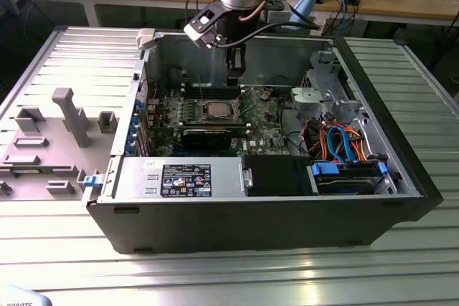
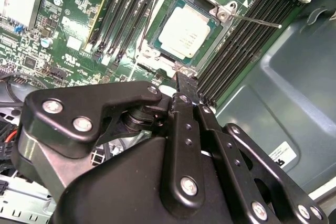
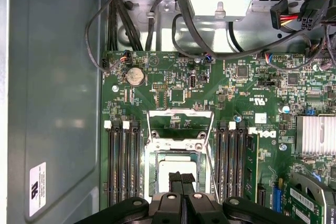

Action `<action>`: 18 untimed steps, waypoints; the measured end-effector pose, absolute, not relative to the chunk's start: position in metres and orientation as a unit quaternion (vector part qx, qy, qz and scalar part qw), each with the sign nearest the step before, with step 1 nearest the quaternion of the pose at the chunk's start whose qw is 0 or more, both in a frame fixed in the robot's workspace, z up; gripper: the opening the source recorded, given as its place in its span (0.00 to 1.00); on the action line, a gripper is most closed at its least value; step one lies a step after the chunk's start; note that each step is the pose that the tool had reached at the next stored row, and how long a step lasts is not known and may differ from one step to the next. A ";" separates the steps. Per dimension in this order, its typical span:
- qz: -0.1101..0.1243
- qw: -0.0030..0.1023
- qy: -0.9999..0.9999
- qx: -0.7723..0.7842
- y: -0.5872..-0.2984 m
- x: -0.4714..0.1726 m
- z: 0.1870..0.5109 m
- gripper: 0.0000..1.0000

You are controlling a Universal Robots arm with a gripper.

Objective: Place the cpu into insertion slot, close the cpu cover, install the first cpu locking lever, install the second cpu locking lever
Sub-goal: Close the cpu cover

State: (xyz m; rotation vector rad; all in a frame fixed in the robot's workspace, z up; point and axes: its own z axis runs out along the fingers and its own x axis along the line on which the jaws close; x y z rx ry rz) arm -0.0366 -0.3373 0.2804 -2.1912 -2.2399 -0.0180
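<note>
The cpu (image 2: 185,31) lies flat in the insertion slot (image 2: 147,51) on the green board, its dull silver top showing. In the first wrist view the cpu (image 3: 176,165) sits just beyond my fingertips, and the cpu cover (image 3: 181,113) stands tilted up past it, with board visible through its cut-out. A thin locking lever (image 2: 257,21) sticks out free beside the socket. My gripper (image 2: 186,81) hovers a little above the socket's edge, shut with nothing in it. In the exterior view the gripper (image 1: 234,80) hangs inside the case, just behind the cpu (image 1: 217,110).
Black memory slots (image 3: 122,161) flank the socket on both sides. A long black graphics card (image 1: 208,134) lies in front of it. A drive cage (image 1: 323,94), coloured cables (image 1: 337,141) and the power supply (image 1: 179,177) crowd the case. A grey fixture tray (image 1: 50,141) sits outside.
</note>
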 end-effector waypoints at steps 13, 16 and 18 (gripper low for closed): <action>-0.006 0.004 -0.715 -0.699 -0.337 -0.034 0.280 0.11; -0.006 0.004 -0.715 -0.699 -0.337 -0.034 0.280 0.11; -0.006 0.004 -0.715 -0.699 -0.337 -0.034 0.280 0.11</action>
